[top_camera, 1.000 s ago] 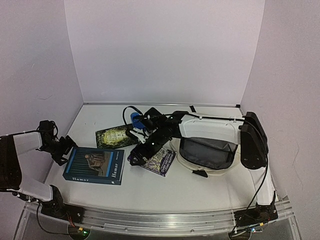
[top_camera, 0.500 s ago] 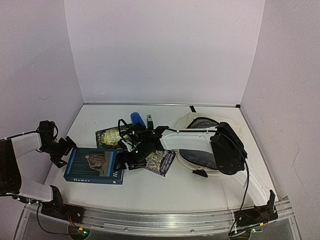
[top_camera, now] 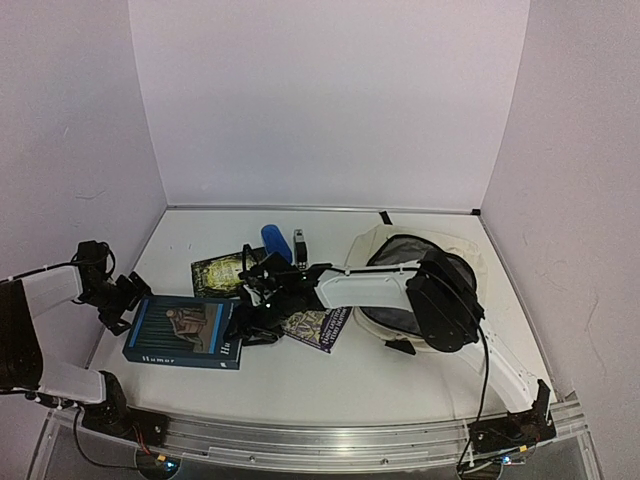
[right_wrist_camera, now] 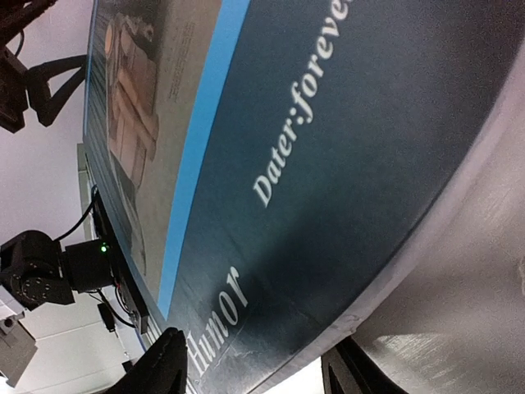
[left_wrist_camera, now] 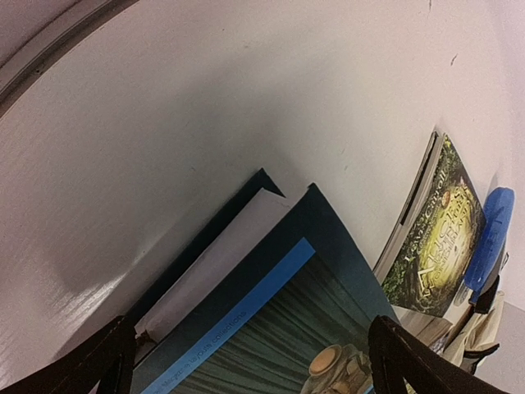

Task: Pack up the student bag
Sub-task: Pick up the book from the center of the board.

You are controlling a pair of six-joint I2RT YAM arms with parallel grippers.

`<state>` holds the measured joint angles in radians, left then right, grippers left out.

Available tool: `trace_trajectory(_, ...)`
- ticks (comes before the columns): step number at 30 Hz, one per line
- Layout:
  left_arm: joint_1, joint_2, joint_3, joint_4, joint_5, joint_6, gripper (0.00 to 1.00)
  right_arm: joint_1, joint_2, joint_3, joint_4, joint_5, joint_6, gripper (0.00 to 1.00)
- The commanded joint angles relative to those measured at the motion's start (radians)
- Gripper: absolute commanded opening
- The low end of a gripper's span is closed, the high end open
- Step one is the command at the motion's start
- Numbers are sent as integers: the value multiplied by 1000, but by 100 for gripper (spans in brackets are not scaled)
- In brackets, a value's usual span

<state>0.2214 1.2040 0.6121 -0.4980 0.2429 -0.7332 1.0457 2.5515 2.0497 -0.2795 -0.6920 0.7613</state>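
The student bag (top_camera: 478, 268), cream with a dark grey lining, lies open at the right, partly behind my right arm. A blue book titled "Humor" (top_camera: 185, 330) (right_wrist_camera: 328, 164) (left_wrist_camera: 279, 328) lies flat at the left. My right gripper (top_camera: 245, 326) (right_wrist_camera: 258, 365) reaches across to its right edge. One finger is over the cover and the other beside the page edge; whether they press on it does not show. My left gripper (top_camera: 125, 300) (left_wrist_camera: 254, 357) stands open at the book's left end, its fingers wide on either side of the corner.
A green-covered book (top_camera: 222, 272) (left_wrist_camera: 435, 230) lies behind the blue book. A purple-covered book (top_camera: 318, 326) lies beside the bag. A blue cylinder (top_camera: 272, 240) (left_wrist_camera: 490, 234) and a small dark object (top_camera: 299, 243) lie further back. White walls enclose the table.
My right arm has swung left from the purple book to the blue book's right edge, and its jaws have narrowed around that edge. The left gripper has opened a little wider.
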Motion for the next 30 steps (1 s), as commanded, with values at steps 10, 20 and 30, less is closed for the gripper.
trace_trajectory(10,-5,-19,-11,4,10,-9,98,-18,43,15,168,-86,160,28)
trace_trajectory(20,-4,-33,40,-16,16,18,99,-59,-111,-48,169,-92,130,0)
trace_trajectory(30,-4,-97,178,-115,13,62,100,-117,-301,-152,173,-158,65,0)
